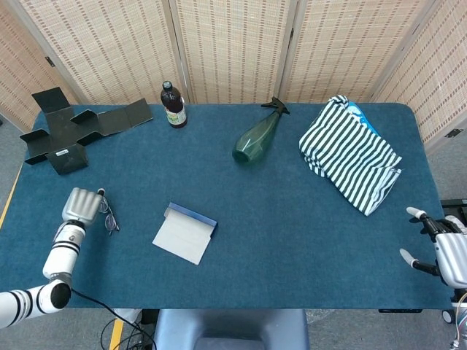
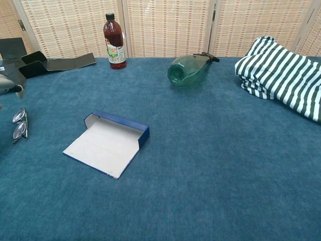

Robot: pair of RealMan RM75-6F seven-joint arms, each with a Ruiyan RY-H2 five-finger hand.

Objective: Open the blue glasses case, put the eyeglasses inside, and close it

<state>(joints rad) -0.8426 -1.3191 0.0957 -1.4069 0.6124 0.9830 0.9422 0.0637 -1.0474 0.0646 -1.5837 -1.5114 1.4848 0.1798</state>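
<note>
The blue glasses case (image 1: 186, 232) (image 2: 108, 143) lies open at the front left of the table, its pale lid flap flat toward the front edge. The eyeglasses (image 1: 109, 217) (image 2: 20, 125) lie folded on the cloth well left of the case. My left hand (image 1: 80, 204) (image 2: 7, 86) hovers just left of and above them, apart from them and holding nothing; the chest view catches only its edge. My right hand (image 1: 441, 248) hangs off the table's right front corner with fingers spread and empty.
A dark juice bottle (image 1: 174, 106) stands at the back. A green spray bottle (image 1: 255, 137) lies on its side mid-back. A striped shirt (image 1: 350, 154) is heaped at the back right. A black unfolded box (image 1: 69, 131) sits at the back left.
</note>
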